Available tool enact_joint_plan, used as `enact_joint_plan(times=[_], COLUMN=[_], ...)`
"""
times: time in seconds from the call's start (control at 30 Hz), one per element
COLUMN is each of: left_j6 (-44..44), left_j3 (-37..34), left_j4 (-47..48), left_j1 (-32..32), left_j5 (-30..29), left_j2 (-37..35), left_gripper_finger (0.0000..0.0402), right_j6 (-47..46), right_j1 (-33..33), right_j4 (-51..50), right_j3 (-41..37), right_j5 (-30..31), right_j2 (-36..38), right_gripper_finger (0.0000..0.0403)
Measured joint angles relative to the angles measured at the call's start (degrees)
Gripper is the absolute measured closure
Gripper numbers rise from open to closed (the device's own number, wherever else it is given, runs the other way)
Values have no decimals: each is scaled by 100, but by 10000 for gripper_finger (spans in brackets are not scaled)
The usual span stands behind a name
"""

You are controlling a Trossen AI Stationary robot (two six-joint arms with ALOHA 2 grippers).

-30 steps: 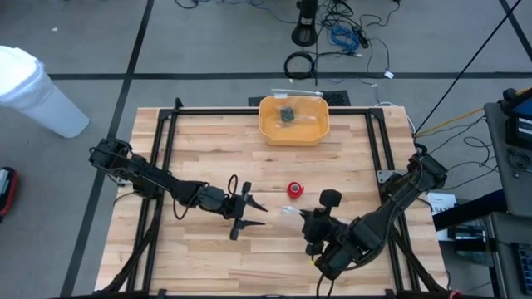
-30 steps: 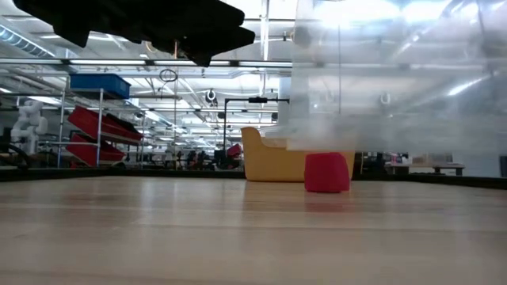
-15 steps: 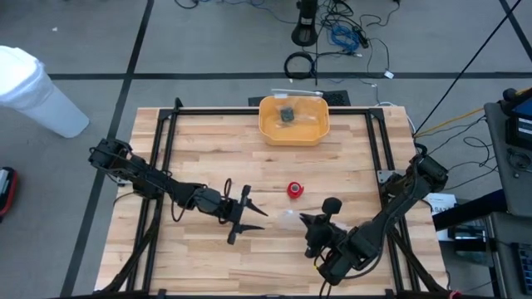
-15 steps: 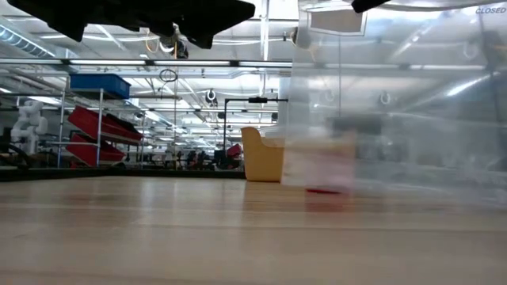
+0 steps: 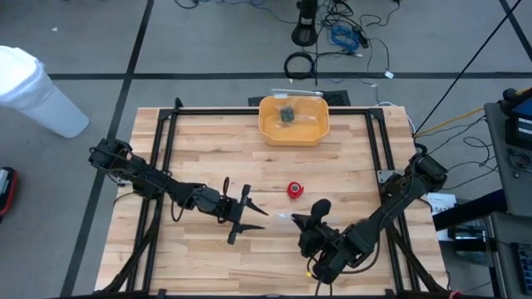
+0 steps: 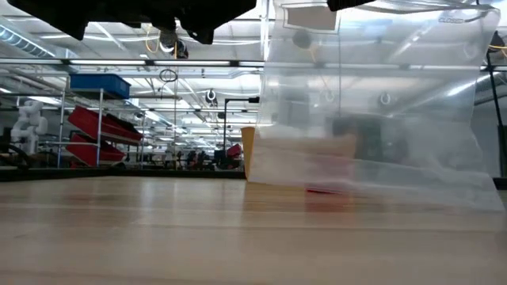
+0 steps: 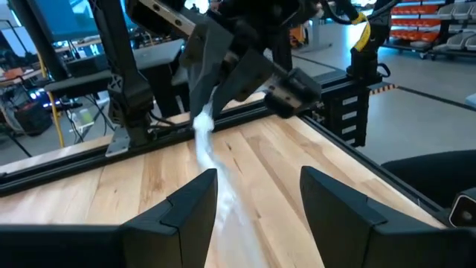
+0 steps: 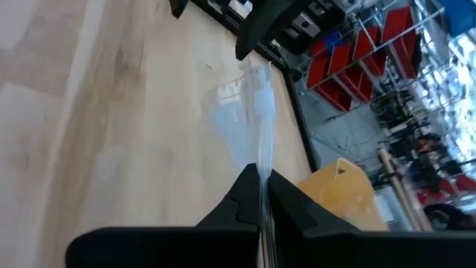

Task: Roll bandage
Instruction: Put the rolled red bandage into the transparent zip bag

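The wooden table [image 5: 349, 158] carries a yellow bowl [image 5: 293, 119] at its far edge. The right gripper [image 8: 262, 195] pinches a clear plastic bag [image 6: 372, 103] (hanging crinkled), the left gripper [image 5: 246, 214] waits spread, and the rolled red bandage [image 5: 294, 190] sits mid-table.

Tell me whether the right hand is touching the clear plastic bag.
Touching. The right wrist view shows the right hand shut on the edge of the clear plastic bag, pinched between its two fingers.

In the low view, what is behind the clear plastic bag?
Through the clear plastic bag show the yellow bowl and, dimly, the red bandage roll on the table. Their outlines are blurred.
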State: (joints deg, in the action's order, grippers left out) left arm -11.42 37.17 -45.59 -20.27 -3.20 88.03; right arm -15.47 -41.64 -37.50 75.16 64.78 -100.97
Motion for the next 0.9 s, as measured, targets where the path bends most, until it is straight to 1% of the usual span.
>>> enact_joint_plan(times=[0.17, 0.37, 0.5, 0.6, 0.63, 0.7, 0.77, 0.83, 0.9], left_j6=[-2, -91, 265, 625, 752, 949, 1042, 1102, 1104], left_j3=[2, 231, 389, 511, 547, 566, 567, 566, 568], left_j4=[-98, -113, 10, 378, 510, 709, 922, 1075, 1190], left_j1=[1, 17, 148, 320, 377, 463, 510, 548, 583], left_j5=[-2, -4, 15, 239, 347, 529, 614, 619, 616], left_j2=[0, 0, 0, 0, 0, 0, 0, 2, 2], left_gripper_finger=[203, 203, 203, 203, 203, 203, 203, 203, 203], right_j6=[693, 2333, 3333, 4457, 4852, 5552, 6048, 6297, 6296], right_j1=[71, 84, 201, 294, 319, 362, 387, 415, 424], right_j4=[-2, 12, 400, 851, 999, 1257, 1436, 1614, 1670], right_j3=[0, 0, 0, 0, 2, 0, 0, 0, 0], right_j5=[-26, -38, -9, 9, 50, 363, 622, 742, 741], right_j2=[0, -45, -248, -519, -617, -820, -980, -1083, -1128], right_gripper_finger=[403, 403, 403, 403, 403, 403, 403, 403, 403])
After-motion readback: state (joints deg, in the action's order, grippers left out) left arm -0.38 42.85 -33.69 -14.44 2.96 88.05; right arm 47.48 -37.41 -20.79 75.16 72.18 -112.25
